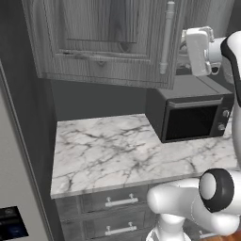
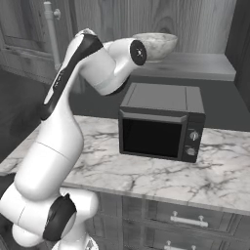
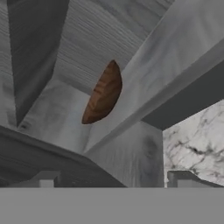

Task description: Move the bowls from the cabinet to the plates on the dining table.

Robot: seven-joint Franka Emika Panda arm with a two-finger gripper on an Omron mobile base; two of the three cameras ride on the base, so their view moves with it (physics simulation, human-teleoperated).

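Grey wood-grain cabinet point(image 2: 161, 29) stands open above the black microwave point(image 2: 161, 122) on the marble counter point(image 1: 117, 150). On its shelf the marble bowl point(image 2: 155, 45) sits upright, mouth up. Through the tilted hand view the brown bowl point(image 3: 103, 94) shows as a slanting sliver beyond a shelf edge, ahead of the gripper point(image 3: 116, 178), whose fingers stand wide apart, gripping nothing.

No readable text, labels, brands or numbers; dark panel point(image 1: 10, 223) at fridge side too blurred.
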